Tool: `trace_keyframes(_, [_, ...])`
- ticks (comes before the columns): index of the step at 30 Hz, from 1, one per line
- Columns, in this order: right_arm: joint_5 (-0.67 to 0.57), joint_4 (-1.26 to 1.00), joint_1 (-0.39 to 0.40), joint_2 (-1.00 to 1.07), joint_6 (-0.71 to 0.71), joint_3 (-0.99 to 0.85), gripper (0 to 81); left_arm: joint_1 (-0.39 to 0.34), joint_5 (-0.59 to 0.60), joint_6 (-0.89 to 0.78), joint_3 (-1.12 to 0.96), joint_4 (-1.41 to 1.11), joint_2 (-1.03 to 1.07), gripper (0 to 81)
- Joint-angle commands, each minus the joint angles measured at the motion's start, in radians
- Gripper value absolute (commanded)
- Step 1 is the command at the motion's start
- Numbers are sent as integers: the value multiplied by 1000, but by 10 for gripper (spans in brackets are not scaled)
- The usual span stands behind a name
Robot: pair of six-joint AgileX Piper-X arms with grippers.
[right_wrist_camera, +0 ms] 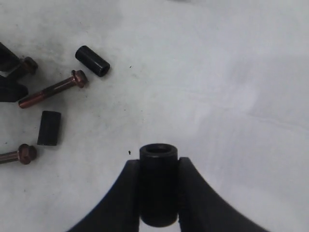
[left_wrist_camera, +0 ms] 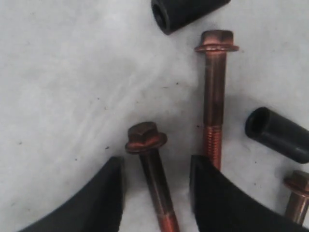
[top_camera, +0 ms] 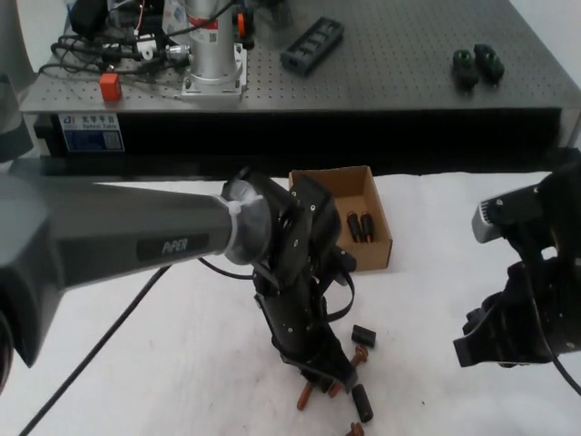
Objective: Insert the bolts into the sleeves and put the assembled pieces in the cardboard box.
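At lower centre, the released left hand (left_wrist_camera: 157, 166) straddled a bolt (left_wrist_camera: 153, 181), shank pointing into its gap; the right hand (right_wrist_camera: 159, 166) clenched a sleeve (right_wrist_camera: 158, 193).

white cloth (top_camera: 182, 363), perforated grey bench (top_camera: 390, 73)

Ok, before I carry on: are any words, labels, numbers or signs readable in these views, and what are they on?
Raised mark on the left arm's grey link: too blurred to quote.
Blue-and-white label on the bench front: too small to read.
Red-and-white sticker on the silver post: too small to read.
Bolts, sleeve, cardboard box: no print visible.
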Motion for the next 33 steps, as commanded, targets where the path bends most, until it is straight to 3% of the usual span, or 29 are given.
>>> trace_keyframes(1, [-10, 25, -6, -31, 9, -2, 32, -1, -9, -37, 0, -37, 33, 281])
trace_keyframes(3, [-10, 36, -6, -39, 9, -2, 32, -1, -9, -44, 0, -33, 33, 178])
trace_keyframes(5, [-10, 40, -6, -51, 9, -2, 32, -1, -9, -62, -5, -24, 29, 16])
trace_keyframes(6, [-10, 40, -6, -57, 9, -2, 32, -1, -9, -70, -12, -19, 26, 0])
trace_keyframes(9, [-23, 31, -6, -81, 9, -2, 32, -1, -9, -117, -40, -15, -18, 3])
trace_keyframes(13, [-202, 28, -6, -124, 27, 11, 32, 34, 43, -177, -32, -76, -174, 1])
trace_keyframes(15, [-319, -10, 17, -153, 108, 45, 32, 65, 99, -242, 27, -199, -271, 6])
trace_keyframes(18, [-463, -146, 82, -178, 197, 132, 32, 116, 267, -376, 177, -498, -422, 6])
trace_keyframes(21, [-548, -438, 179, -163, 305, 213, 32, 140, 452, -527, 334, -812, -514, 6])
trace_keyframes(26, [-522, -798, 257, -73, 490, 246, 32, 140, 494, -636, 464, -1065, -568, 6])
trace_keyframes(33, [-440, -1002, 254, 12, 504, 243, 32, 140, 504, -641, 479, -1069, -569, 6])
